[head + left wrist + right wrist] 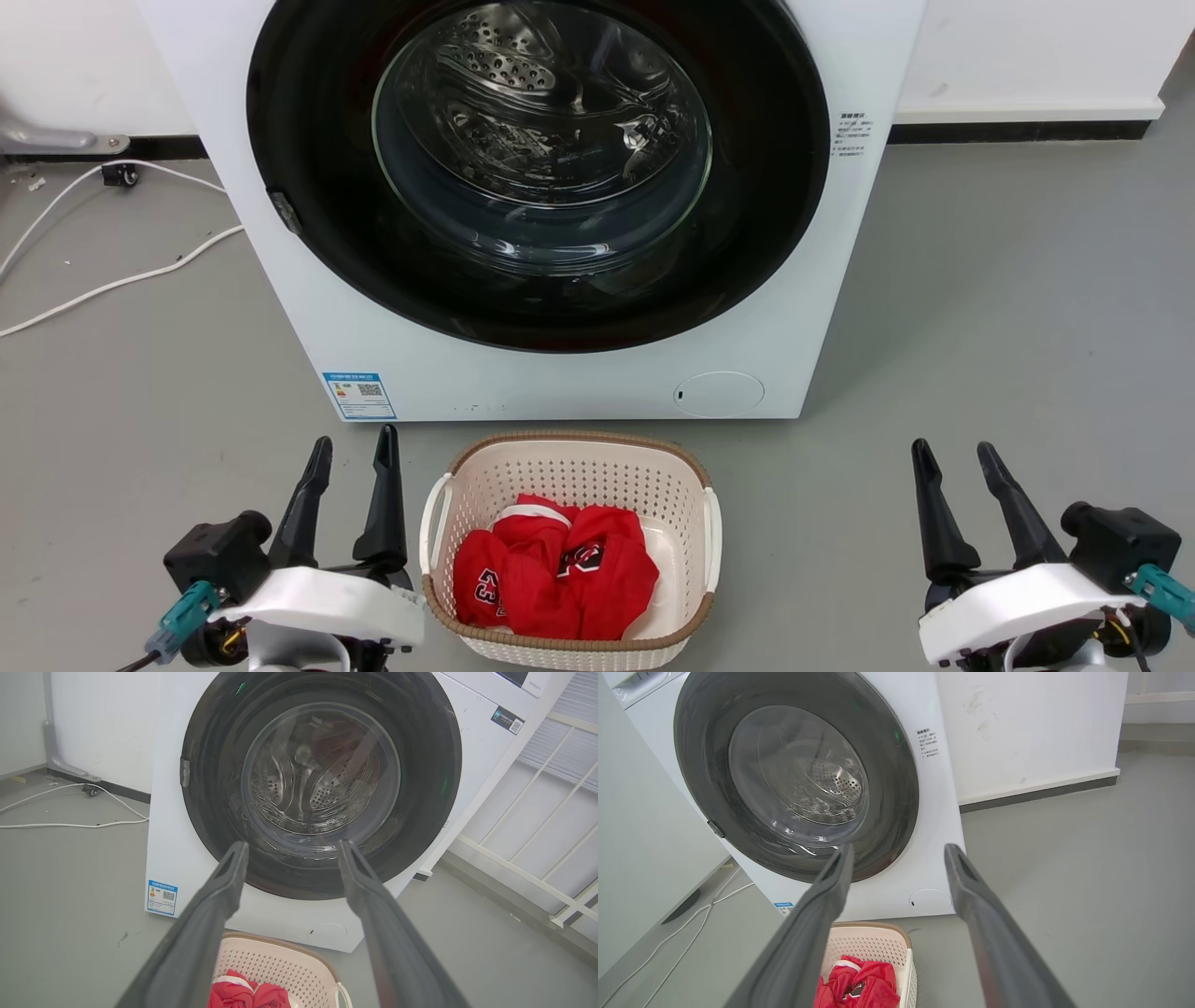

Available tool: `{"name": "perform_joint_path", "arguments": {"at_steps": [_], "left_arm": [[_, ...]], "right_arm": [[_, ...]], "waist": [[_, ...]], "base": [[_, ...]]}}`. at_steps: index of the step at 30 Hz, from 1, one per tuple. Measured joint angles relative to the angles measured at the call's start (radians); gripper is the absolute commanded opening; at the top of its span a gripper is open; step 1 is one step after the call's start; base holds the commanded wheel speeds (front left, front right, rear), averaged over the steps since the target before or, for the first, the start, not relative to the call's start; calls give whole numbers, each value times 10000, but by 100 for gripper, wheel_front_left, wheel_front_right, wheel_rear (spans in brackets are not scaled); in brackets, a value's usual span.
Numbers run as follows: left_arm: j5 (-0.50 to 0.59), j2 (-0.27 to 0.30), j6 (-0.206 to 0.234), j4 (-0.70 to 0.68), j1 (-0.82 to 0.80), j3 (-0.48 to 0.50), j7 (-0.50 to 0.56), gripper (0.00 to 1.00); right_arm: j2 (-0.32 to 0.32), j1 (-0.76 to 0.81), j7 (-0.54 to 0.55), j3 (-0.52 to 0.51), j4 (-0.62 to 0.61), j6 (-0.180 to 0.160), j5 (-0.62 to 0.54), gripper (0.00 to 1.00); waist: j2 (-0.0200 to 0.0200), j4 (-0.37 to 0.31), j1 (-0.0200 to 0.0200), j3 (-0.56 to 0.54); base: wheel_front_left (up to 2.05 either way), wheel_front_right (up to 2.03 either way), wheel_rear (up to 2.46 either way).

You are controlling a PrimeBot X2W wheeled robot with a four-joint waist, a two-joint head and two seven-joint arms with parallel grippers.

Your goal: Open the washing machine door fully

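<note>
The white washing machine [579,383] [168,858] [938,826] stands on the grey floor straight ahead. Its round glossy black door [766,215] [430,779] [887,765] lies flat against the front, shut, with the steel drum showing through the glass bowl. A small latch sits on the door's left rim [285,211]. My left gripper [355,448] [289,849] rests low at the left, open and holding nothing. At the lower right my right gripper [957,453] [899,851] is likewise open. Both are well short of the door.
A cream plastic basket [448,485] [261,956] [864,942] with red clothes [555,569] sits on the floor between the grippers, just before the machine. White cables [103,280] trail on the floor at the left. A round white flap [718,393] is at the machine's bottom right.
</note>
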Motion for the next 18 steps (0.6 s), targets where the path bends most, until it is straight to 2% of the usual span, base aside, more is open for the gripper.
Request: {"name": "perform_joint_path", "arguments": {"at_steps": [18], "left_arm": [[1616, 0, 48, -23, 49, -171, -378, 100]], "right_arm": [[0, 81, -123, 35, -88, 15, -1565, 100]], "waist": [[0, 34, 0, -13]], "base": [[0, 0, 0]]}}
